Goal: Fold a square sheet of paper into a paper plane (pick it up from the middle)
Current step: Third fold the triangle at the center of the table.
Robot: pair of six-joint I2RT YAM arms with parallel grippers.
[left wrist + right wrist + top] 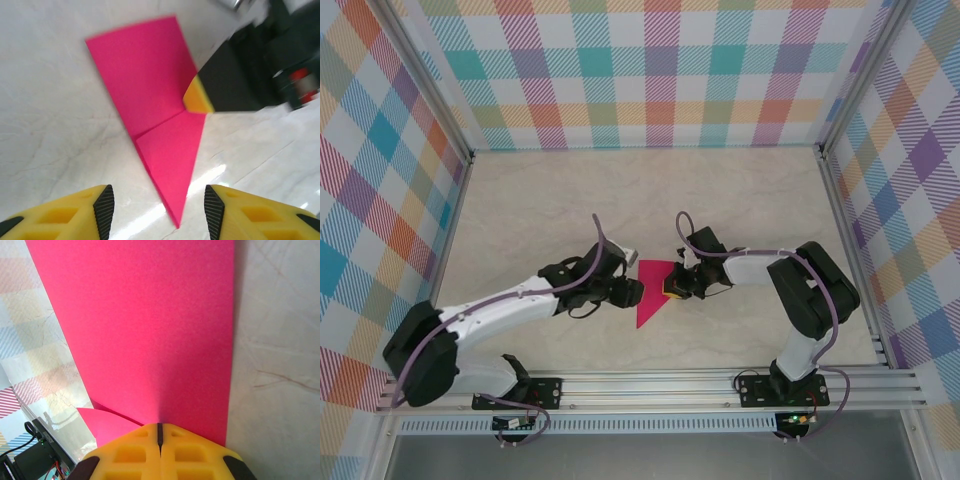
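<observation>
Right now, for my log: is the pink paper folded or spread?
Folded: the pink paper is a pointed triangle with a crease line.

Pale marbled table (570, 200), enclosed at its far edge and both sides by pastel checked walls (650, 70); ribbed aluminium rail (650, 385) along the table's near edge.
</observation>
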